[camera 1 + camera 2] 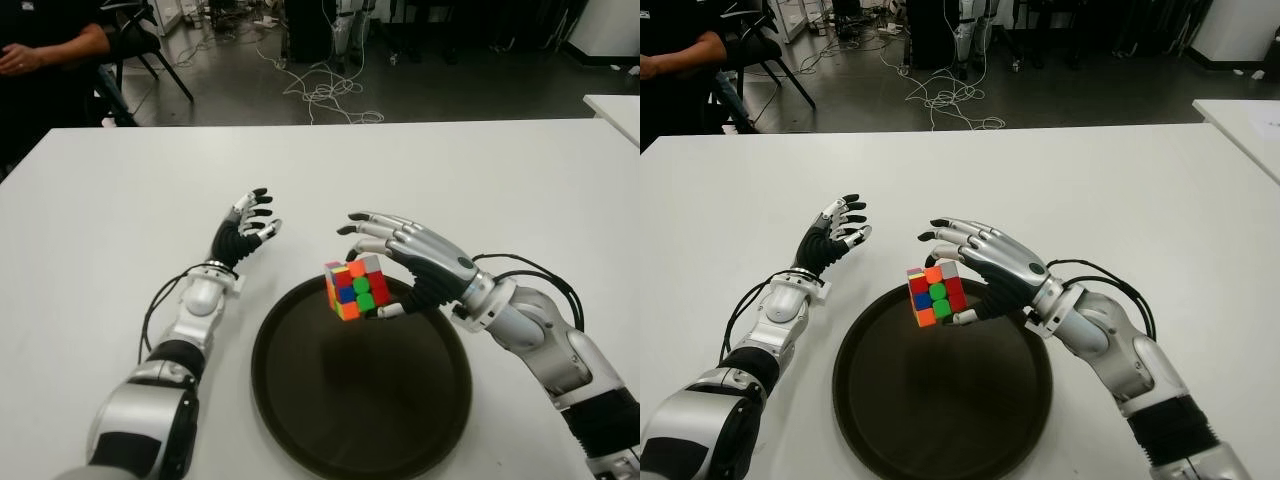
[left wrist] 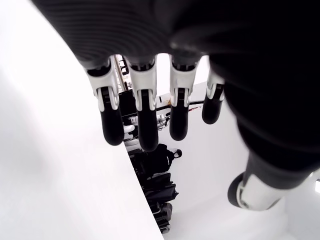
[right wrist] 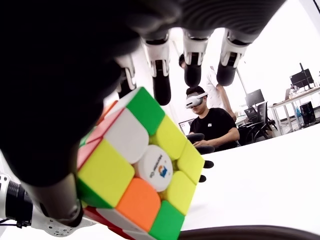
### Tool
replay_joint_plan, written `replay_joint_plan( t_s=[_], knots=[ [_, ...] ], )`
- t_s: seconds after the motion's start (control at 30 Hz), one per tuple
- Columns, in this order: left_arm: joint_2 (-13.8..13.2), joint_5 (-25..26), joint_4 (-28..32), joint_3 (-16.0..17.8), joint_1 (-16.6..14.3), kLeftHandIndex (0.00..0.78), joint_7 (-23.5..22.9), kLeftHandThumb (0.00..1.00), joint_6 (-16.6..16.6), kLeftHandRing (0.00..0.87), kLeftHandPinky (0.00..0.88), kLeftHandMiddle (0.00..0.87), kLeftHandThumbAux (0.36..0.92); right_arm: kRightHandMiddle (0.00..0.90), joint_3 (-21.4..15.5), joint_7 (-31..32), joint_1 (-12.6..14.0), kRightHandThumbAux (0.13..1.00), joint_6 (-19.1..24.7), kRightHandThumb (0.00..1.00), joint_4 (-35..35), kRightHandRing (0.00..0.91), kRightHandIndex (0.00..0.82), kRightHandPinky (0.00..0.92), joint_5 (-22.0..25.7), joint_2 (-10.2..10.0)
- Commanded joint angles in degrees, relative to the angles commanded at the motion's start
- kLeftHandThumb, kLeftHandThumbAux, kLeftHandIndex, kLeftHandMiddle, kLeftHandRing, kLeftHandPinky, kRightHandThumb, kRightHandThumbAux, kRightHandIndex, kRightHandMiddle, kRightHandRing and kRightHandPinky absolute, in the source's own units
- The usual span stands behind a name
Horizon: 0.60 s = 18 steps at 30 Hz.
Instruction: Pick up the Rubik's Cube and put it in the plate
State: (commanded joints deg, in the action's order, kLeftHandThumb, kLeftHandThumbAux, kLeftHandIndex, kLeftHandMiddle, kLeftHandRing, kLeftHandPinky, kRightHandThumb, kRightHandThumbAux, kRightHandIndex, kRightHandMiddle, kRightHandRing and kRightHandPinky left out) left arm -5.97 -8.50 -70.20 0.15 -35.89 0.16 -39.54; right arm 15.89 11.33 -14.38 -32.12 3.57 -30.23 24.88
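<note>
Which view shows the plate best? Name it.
The left eye view: nearly the whole dark round plate shows, below the Rubik's Cube held by the right hand. The right eye view crops its near edge; the right wrist view catches only a sliver; the left wrist view, nothing.

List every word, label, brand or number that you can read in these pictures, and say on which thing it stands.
No text can be read anywhere.
Small logo with tiny lettering on the white centre sticker of the multicoloured Rubik's Cube, held in the right hand above the dark round plate: too small to read.
</note>
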Motion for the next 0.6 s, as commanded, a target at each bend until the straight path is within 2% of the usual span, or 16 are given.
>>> replay_joint_plan(
  t_s=[0.13,0.17,0.4,0.6],
  knots=[
    [-0.05,-0.1,-0.03,-0.05,0.01,0.139,0.16,0.095,0.1,0.208,0.229,0.189,0.698,0.0,3.14,-4.46,-4.51,0.732,-0.32,0.692,10.41,0.0,0.414,0.0,-5.72,-2.23],
    [-0.05,-0.1,-0.05,-0.06,0.01,0.138,0.15,0.094,0.06,0.207,0.231,0.187,0.696,0.0,3.57,-4.74,-5.0,0.732,0.04,0.692,11.36,0.0,0.414,0.0,-6.69,-2.12],
    [0.08,0.15,0.1,0.07,0.24,0.145,-0.16,0.096,-0.12,0.212,0.251,0.187,0.687,0.0,5.16,-5.32,-6.83,0.732,2.44,0.691,14.81,0.0,0.414,0.0,-10.4,-1.26],
    [0.18,0.41,0.21,0.25,0.24,0.143,-0.39,0.102,0.16,0.211,0.252,0.186,0.679,0.0,5.94,-5.44,-6.98,0.731,3.84,0.691,14.63,0.0,0.414,0.0,-11.33,-1.14]
  ],
)
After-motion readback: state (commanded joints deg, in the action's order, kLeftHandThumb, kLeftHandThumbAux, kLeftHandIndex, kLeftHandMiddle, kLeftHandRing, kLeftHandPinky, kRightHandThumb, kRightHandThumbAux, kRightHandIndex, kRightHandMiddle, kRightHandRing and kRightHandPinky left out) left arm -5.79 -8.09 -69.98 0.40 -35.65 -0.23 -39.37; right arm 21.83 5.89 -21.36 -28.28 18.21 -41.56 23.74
